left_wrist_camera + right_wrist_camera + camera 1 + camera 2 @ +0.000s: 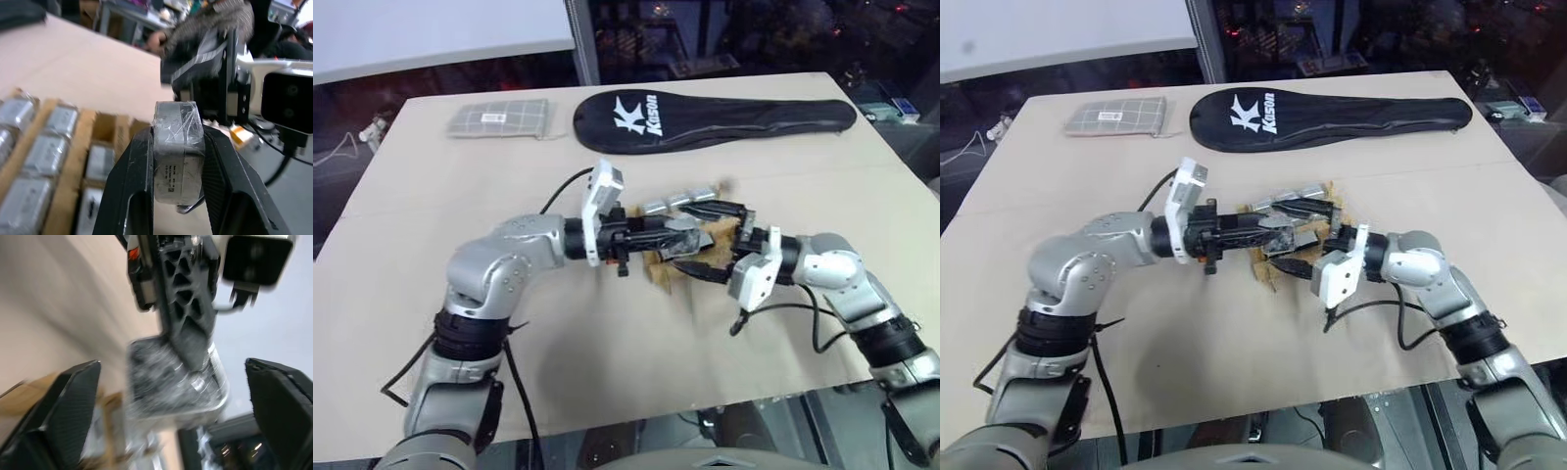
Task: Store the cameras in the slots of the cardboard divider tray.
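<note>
My left gripper (178, 133) is shut on one silver-grey camera (177, 147) wrapped in clear film, held level just above the cardboard divider tray (662, 276). From the opposite side my right gripper (695, 240) faces it. Its fingers (63, 416) are open wide, one on each side of the held camera (171, 382) without touching it. Several cameras (46, 152) sit in the slots (100, 129), and a row of them (679, 202) shows along the tray's far side. Both arms cover much of the tray.
A long black racket cover (705, 116) lies across the far side of the table, with a grey checked pouch (499, 117) to its left. A person's sleeve (210, 19) shows beyond the table. The table's front edge (705, 401) runs close below the arms.
</note>
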`<state>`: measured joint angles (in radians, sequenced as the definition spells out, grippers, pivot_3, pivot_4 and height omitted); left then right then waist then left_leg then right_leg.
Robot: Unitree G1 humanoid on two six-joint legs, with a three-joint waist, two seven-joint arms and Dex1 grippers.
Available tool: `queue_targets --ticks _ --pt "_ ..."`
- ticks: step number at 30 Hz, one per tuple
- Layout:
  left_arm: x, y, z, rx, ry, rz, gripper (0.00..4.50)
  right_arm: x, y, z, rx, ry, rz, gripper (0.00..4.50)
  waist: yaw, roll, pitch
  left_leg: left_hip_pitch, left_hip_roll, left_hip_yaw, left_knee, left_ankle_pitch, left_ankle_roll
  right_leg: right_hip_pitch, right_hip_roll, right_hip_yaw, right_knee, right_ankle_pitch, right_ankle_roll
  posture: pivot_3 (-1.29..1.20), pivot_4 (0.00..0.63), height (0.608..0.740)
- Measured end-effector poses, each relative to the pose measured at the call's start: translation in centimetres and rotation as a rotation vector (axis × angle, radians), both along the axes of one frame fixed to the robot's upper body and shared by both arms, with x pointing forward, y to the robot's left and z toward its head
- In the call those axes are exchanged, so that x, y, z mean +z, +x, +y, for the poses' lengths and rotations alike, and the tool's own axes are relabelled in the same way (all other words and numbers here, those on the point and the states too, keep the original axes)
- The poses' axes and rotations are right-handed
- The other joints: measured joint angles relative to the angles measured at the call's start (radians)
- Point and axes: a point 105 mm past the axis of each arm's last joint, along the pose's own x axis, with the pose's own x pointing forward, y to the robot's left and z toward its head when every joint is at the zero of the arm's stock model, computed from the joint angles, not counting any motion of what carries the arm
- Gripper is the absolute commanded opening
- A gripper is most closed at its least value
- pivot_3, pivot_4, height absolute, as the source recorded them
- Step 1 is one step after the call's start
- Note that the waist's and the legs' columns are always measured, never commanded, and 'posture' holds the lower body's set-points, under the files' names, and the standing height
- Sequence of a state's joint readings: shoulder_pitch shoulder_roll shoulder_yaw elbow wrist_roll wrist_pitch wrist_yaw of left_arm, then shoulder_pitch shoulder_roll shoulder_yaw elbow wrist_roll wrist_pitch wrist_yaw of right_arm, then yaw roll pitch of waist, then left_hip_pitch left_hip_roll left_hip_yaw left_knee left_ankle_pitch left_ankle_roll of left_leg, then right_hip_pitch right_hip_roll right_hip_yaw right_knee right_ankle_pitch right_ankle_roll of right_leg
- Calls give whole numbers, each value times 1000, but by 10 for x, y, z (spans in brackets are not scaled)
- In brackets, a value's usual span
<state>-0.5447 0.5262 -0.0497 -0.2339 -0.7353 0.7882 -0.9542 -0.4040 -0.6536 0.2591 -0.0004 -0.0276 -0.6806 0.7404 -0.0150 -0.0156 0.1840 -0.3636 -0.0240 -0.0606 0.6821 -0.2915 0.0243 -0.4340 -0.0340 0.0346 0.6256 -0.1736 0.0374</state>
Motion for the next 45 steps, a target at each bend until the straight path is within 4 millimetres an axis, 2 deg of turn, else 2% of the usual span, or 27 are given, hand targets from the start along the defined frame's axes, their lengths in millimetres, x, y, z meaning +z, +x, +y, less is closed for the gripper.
queue_targets --ticks 2,3,4,7,9,12,14,18,23,31,45 --pt "1 3 -1 15 -23 -39 719 -5 1 -25 -86 15 79 4448 7 0 0 0 0 0 0 0 0 0 0 0 0 0 0 0 150 740" --pt "2 7 -6 23 -42 -80 719 -10 -6 -44 -152 64 172 4448 14 0 0 0 -1 0 0 0 0 1 -1 -1 -1 0 0 0 150 740" --pt "2 8 -6 28 -46 -94 719 -14 -8 -49 -173 81 213 4448 13 0 0 0 0 0 0 0 0 1 0 -1 -1 0 0 0 150 740" --pt "-1 25 -16 65 -59 -184 719 -46 -34 -79 -321 234 568 4448 29 0 0 -1 0 2 0 0 1 1 0 -2 -1 0 0 0 150 740" --pt "-5 32 -20 72 -58 -196 719 -54 -44 -90 -389 308 697 4448 23 1 0 1 0 4 0 -1 1 1 0 4 -1 -1 -1 0 150 740" --pt "-10 39 -29 66 -66 -244 719 -56 -60 -102 -446 424 830 4448 18 0 0 2 0 7 2 -1 3 3 2 6 0 -3 4 0 150 740" --pt "-17 46 -35 74 -69 -287 719 -60 -75 -114 -495 560 917 4448 24 -1 -1 3 0 10 3 -1 3 4 3 5 0 -3 4 0 150 740" --pt "-30 57 -43 73 -59 -278 719 -66 -90 -131 -565 685 946 4448 19 -1 -1 2 0 12 3 -1 3 4 4 7 -1 -3 4 0 150 740" --pt "-26 62 -60 51 -93 -318 719 -67 -99 -137 -527 710 949 4448 14 -1 -1 2 0 11 3 -2 4 4 4 6 -1 -1 9 0 150 740" --pt "-53 70 -75 54 -50 -296 719 -68 -101 -140 -489 681 929 4448 10 -2 -1 2 0 11 4 -2 4 4 4 6 -2 -1 9 0 150 740" --pt "-60 72 -86 41 36 -336 719 -67 -96 -138 -485 689 902 4448 9 -1 -1 2 0 11 4 -2 5 4 4 6 -2 -1 9 0 150 740"
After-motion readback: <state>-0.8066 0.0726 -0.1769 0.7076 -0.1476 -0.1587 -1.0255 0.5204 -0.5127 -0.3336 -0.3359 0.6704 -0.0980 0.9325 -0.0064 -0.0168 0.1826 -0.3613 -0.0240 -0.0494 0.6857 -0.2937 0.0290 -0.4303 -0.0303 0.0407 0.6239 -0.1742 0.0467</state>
